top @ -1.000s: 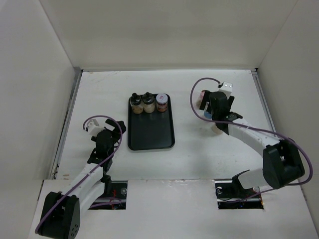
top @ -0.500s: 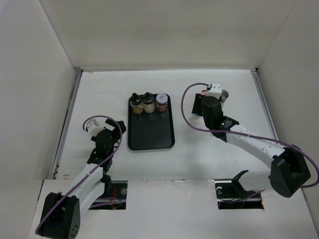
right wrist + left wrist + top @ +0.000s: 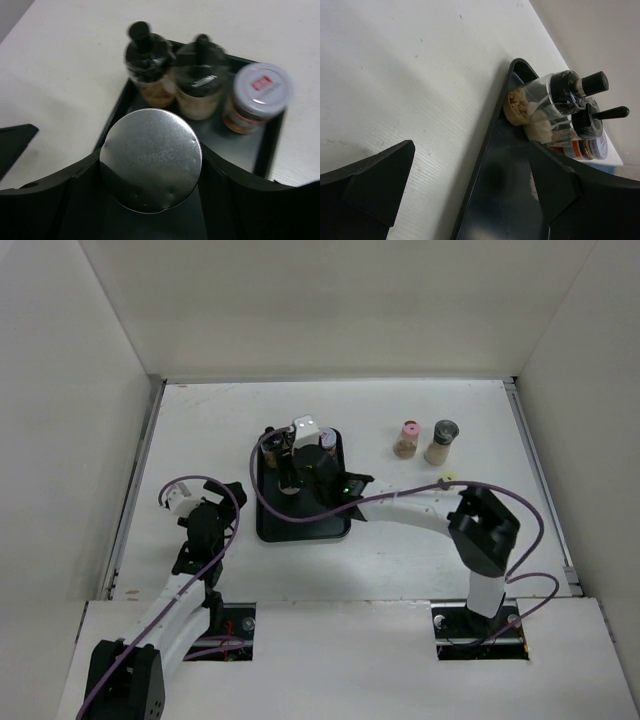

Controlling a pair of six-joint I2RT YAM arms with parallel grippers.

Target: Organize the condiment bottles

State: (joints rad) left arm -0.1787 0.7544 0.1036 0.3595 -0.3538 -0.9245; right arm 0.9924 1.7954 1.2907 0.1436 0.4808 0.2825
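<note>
Watch the release first. Your right gripper (image 3: 151, 167) is closed partway around a silver-ended jar (image 3: 150, 145), over the black tray (image 3: 310, 522) and just on the near side of the row standing there. I cannot tell whether the jar has touched down. If you let go before it sits flat, I judge it may land tilted and roll. Just beyond it, the black-capped bottles (image 3: 147, 60) and the white-lidded jar (image 3: 257, 95) stand close together against the far rim. Drift forward while lowering and the fingers could knock them over.

As for pose, your left arm is folded near its base. The left gripper (image 3: 470, 170) is wide apart, empty, low over the table (image 3: 200, 420) beside the tray's left edge. The right arm stretches far across to the left, wrist over the tray. Farther right, a pink-capped bottle (image 3: 406, 439) and a grey-capped bottle (image 3: 441, 442) wait on the table, well apart from the tray.
</note>
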